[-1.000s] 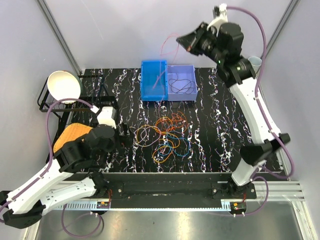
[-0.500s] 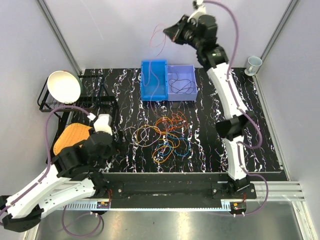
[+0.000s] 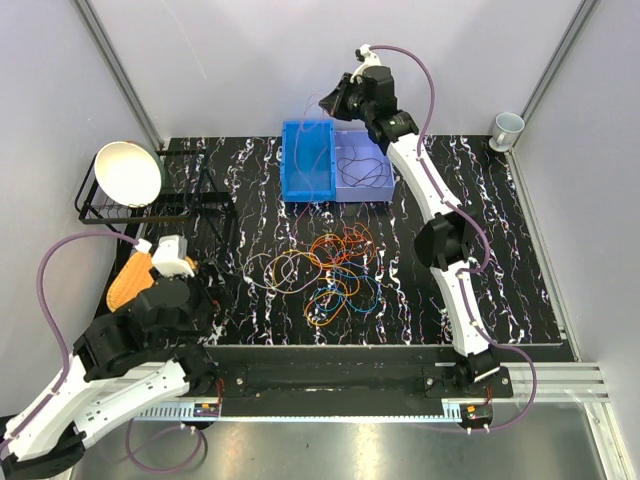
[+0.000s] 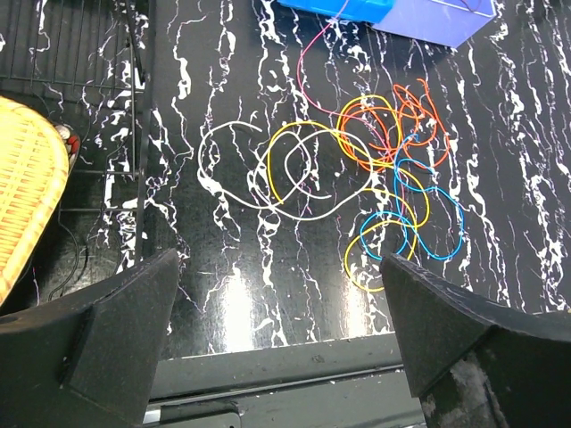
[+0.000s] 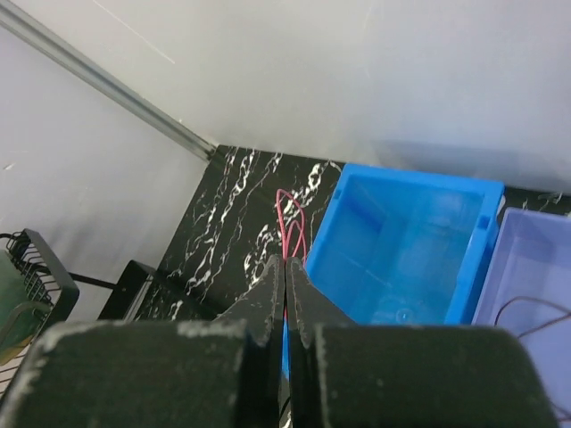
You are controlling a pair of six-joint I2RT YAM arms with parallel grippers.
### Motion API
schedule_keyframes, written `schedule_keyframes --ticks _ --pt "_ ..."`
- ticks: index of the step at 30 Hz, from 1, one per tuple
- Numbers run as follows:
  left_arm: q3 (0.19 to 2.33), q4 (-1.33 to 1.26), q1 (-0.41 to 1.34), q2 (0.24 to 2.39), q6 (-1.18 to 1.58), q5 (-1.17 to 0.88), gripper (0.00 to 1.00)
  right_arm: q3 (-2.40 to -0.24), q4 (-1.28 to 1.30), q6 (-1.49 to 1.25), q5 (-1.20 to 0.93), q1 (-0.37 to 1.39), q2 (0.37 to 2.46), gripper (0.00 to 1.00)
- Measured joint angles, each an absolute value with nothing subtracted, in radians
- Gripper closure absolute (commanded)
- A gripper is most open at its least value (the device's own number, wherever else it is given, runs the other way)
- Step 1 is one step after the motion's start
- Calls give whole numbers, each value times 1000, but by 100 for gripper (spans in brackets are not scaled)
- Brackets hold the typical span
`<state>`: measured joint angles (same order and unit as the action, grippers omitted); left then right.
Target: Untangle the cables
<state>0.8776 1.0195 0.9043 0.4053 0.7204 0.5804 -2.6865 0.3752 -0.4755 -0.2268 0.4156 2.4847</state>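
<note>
- Step in hand: one strand has been lifted out of the heap and carried to the sorting bins. The right pincer hangs high over the far right corner of the open blue plastic bin.
- Right pincer: fingers pressed together, pinching a thin pinkish-red cable. A short loop stands above the fingertips and the rest drops below them.
- In the left wrist view the pinkish-red cable runs from the blue bin's near edge down onto the black, white-veined tabletop towards the heap. I cannot tell whether its tail is free of the other loops.
- The remaining tangle of thin orange, yellow, blue and white cable loops lies mid-table, well apart from the right pincer and near the left one.
- Left pincer: spread wide, holding nothing, hovering at the near edge just short of the tangle.
- The neighbouring lavender plastic bin holds one dark cable.
- Next move, my judgement: bring the tail clear of the heap, lower over the blue bin and release. Risk: the tail could drag a neighbouring loop along.
</note>
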Motion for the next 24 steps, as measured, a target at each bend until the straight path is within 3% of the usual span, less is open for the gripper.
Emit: schedule_keyframes --ticks 8,11,12,13,16,24 --pt "874 1022 861 416 726 579 1 -2679 295 -452 -228 413 2490 100" --pt "874 1022 842 423 725 575 1 -2678 270 -454 -229 412 2507 72" --pt "874 1022 838 423 725 575 1 -2672 263 -453 -229 412 2516 49" --pt "874 1022 834 423 725 574 1 -2666 258 -459 -229 412 2523 44" --pt "873 1021 820 423 723 571 1 -2642 267 -456 -229 412 2550 32" --pt "873 1013 779 423 706 551 1 -2528 329 -437 -226 412 2547 30"
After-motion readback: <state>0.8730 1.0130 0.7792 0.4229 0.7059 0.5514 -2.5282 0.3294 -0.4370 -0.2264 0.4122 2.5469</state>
